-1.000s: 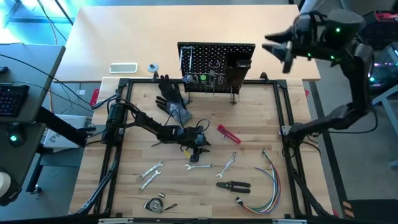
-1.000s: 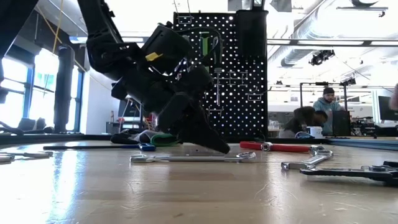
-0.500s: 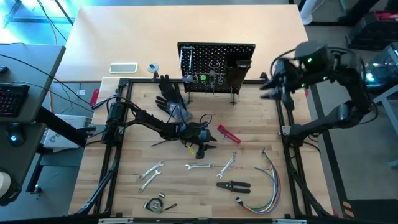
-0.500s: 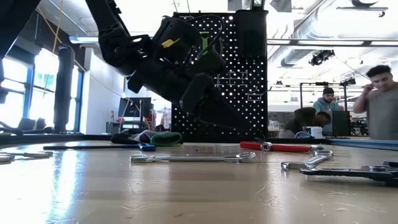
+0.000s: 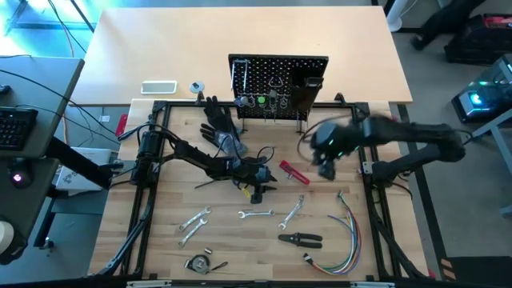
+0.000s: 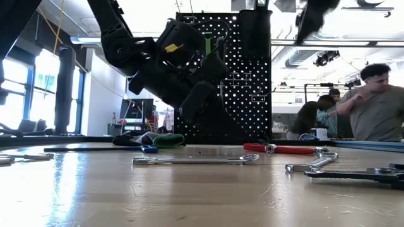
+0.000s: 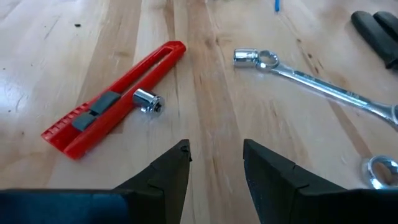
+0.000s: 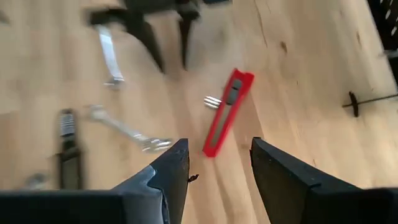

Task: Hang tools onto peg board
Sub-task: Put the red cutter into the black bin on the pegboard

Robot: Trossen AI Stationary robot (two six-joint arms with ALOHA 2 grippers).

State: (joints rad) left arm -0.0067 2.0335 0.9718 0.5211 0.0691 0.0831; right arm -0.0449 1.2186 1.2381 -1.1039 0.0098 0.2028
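Note:
The black peg board stands upright at the table's far edge, with a few tools hanging on its hooks. A red-handled tool lies flat on the wood, with a small silver socket beside it. Silver wrenches and black-handled pliers lie nearer the front. My left gripper hovers open just left of the red tool, low over the table. My right gripper is open and tipped down, above and to the right of the red tool. Neither gripper holds anything.
A black glove lies left of the board's foot. A bundle of coloured wires lies at the front right, and a tape measure at the front. A long wrench lies flat in the low view. People sit in the room beyond.
My right gripper has swung fast from beyond the table's far right corner, down and toward the table's middle. It tipped over to point downward and is now above the red tool's right side. My left gripper has lifted a little off the table top. Both grippers stayed open.

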